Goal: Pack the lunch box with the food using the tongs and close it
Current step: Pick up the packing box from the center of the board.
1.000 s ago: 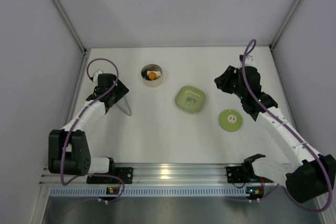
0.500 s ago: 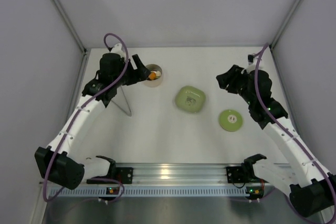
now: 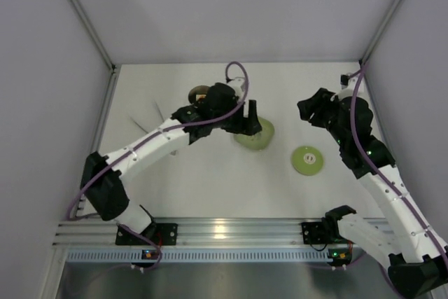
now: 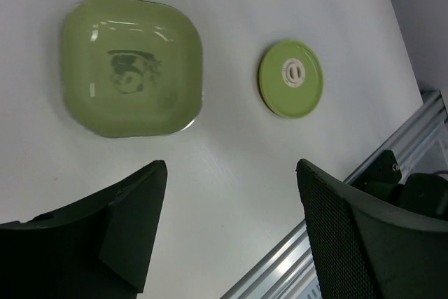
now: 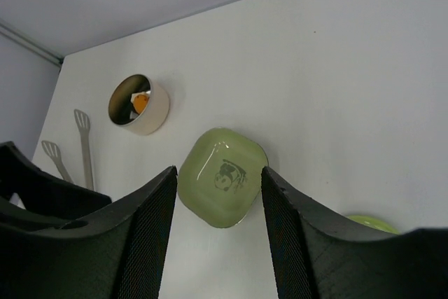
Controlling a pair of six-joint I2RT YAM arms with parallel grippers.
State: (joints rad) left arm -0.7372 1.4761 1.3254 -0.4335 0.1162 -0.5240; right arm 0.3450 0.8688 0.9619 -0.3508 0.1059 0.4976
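Observation:
The lunch box (image 5: 151,114), cream outside and steel inside, stands at the back left with an orange piece of food (image 5: 141,103) in it. In the top view my left arm hides part of the lunch box (image 3: 199,93). Its round green lid (image 3: 307,160) (image 4: 290,78) lies on the table to the right. The silver tongs (image 5: 85,152) lie flat at the left, untouched. My left gripper (image 3: 248,120) (image 4: 231,166) hovers open and empty over the green square dish (image 4: 129,78). My right gripper (image 3: 308,110) (image 5: 218,171) hangs open and empty to the right.
The green dish (image 3: 260,138) (image 5: 210,204) with a panda print sits mid-table and holds nothing. Grey walls close the table at the back and on both sides. The aluminium rail (image 3: 224,229) runs along the near edge.
My left arm has swung from the tongs at the left, past the lunch box, to above the green dish. The right gripper has opened wider and shifted slightly.

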